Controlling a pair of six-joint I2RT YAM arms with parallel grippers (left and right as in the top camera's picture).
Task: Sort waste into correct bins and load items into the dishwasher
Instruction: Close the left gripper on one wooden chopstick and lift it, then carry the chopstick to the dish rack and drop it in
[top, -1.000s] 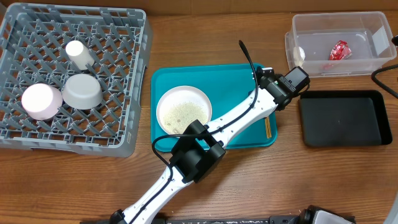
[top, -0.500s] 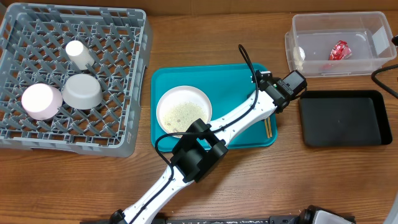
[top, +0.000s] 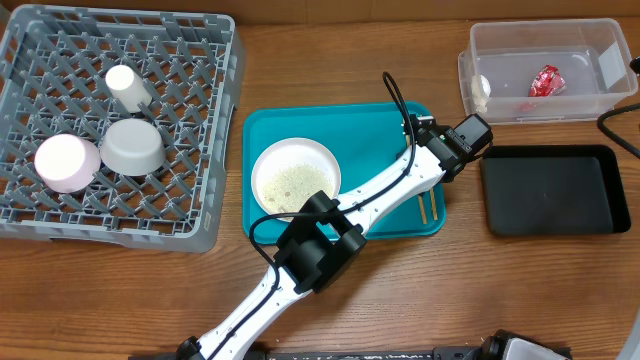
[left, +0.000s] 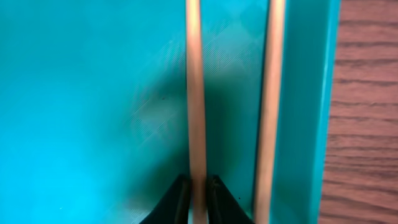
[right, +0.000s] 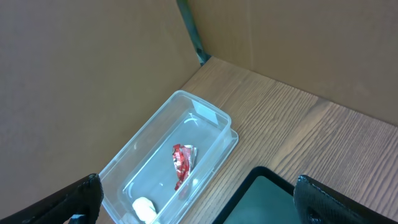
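Note:
My left gripper (left: 198, 190) is shut on one wooden chopstick (left: 196, 87) at the right side of the teal tray (left: 81, 93). The second chopstick (left: 271, 93) lies loose beside it along the tray's right wall. Overhead, the left gripper (top: 436, 176) is over the tray's right edge and the chopsticks (top: 425, 208) stick out below it. The white plate (top: 295, 176) with rice scraps (top: 293, 182) sits on the tray. The clear tub (top: 545, 70) holds the red wrapper (top: 546, 81) and the tissue (top: 481, 88). My right gripper (right: 199, 194) is open and empty, off to the right of the tub.
The grey dish rack (top: 215, 120) at the left holds the pink bowl (top: 66, 162), the grey-blue bowl (top: 132, 147) and the white cup (top: 127, 86). The black tray (top: 555, 190) lies right of the teal tray (top: 350, 125), below the tub. A cardboard wall stands behind the tub.
The left gripper has shifted very slightly at the tray's right edge, and the visible chopstick ends have moved a little to the left. The right arm has not moved.

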